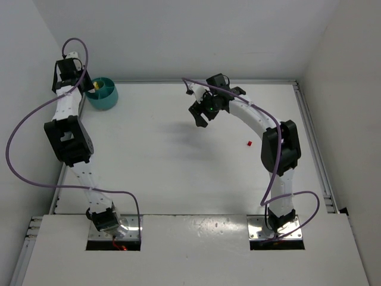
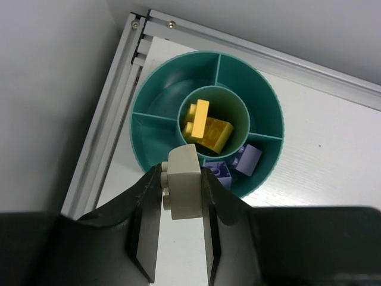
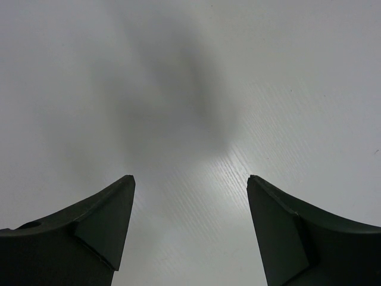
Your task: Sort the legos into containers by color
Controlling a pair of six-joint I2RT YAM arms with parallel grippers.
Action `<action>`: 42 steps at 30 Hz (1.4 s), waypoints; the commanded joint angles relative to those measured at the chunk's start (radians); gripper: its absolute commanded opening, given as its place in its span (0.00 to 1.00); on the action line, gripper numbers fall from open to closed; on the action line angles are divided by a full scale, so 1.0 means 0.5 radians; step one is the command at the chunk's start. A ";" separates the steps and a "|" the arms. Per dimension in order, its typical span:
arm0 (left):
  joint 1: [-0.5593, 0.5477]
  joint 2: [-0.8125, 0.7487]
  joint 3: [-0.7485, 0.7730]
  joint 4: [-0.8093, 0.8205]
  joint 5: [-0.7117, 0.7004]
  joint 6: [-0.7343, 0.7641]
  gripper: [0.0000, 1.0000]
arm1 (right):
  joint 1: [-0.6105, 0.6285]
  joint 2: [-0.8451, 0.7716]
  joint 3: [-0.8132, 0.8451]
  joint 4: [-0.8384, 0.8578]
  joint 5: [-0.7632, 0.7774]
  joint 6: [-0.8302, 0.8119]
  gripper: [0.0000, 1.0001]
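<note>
A round teal bowl [image 1: 102, 94] with inner dividers stands at the table's far left corner; it also shows in the left wrist view [image 2: 156, 89]. Its centre cup holds yellow bricks [image 2: 206, 129], and a near compartment holds lilac-blue bricks [image 2: 246, 159]. My left gripper [image 2: 181, 179] is shut on a white brick [image 2: 184, 185] and holds it above the bowl's near rim. My right gripper [image 1: 200, 116] is open and empty above bare table at the far middle; its jaws stand wide apart in the right wrist view [image 3: 190, 182]. A tiny red brick [image 1: 249, 143] lies on the table right of centre.
A metal rail [image 2: 113, 113] and white walls run close behind and left of the bowl. Another rail [image 1: 312, 149] lines the table's right edge. The left arm's purple cable [image 1: 24, 125] loops out to the left.
</note>
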 commanded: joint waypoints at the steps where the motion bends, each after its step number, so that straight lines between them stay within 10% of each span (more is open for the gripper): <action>1: 0.028 0.051 0.090 0.060 -0.039 0.036 0.05 | -0.006 -0.089 -0.009 0.015 0.009 -0.027 0.76; 42: -0.107 -0.106 -0.299 0.167 0.464 -0.031 0.01 | -0.006 -0.052 0.010 -0.004 0.027 -0.082 0.76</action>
